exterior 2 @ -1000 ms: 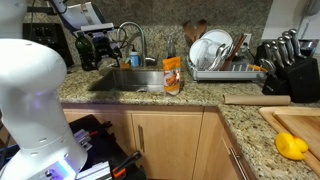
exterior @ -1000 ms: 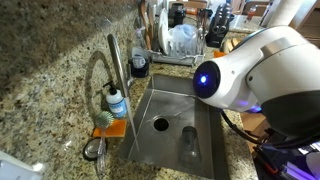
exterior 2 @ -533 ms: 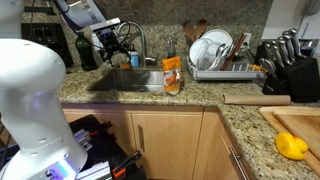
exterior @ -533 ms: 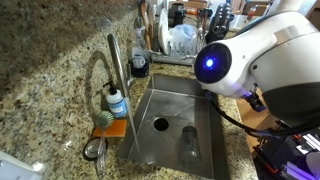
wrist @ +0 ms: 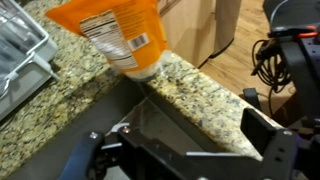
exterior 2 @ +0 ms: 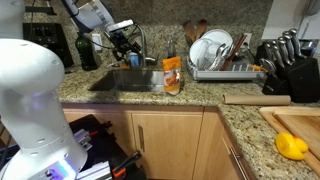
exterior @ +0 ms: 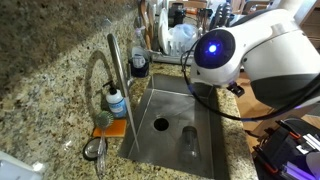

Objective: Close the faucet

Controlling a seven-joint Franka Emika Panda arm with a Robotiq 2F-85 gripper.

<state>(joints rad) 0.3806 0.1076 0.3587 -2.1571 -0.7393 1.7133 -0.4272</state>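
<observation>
The faucet is a tall brushed-silver tube with an arched gooseneck loop, standing at the sink's edge. It also shows in an exterior view behind the sink. My gripper hangs over the sink, well in front of the faucet's arch; it does not touch. In the wrist view the gripper is open and empty, its fingers spread wide over the sink wall and granite rim. The white arm hides the gripper in the overhead exterior view.
A soap bottle, orange sponge and metal strainer sit by the faucet base. An orange bag stands at the sink's edge. A dish rack, knife block and rolling pin lie further along the counter.
My arm has swung over the sink, and the gripper has moved from beside the dark bottles towards the faucet's arch. The faucet has not moved.
</observation>
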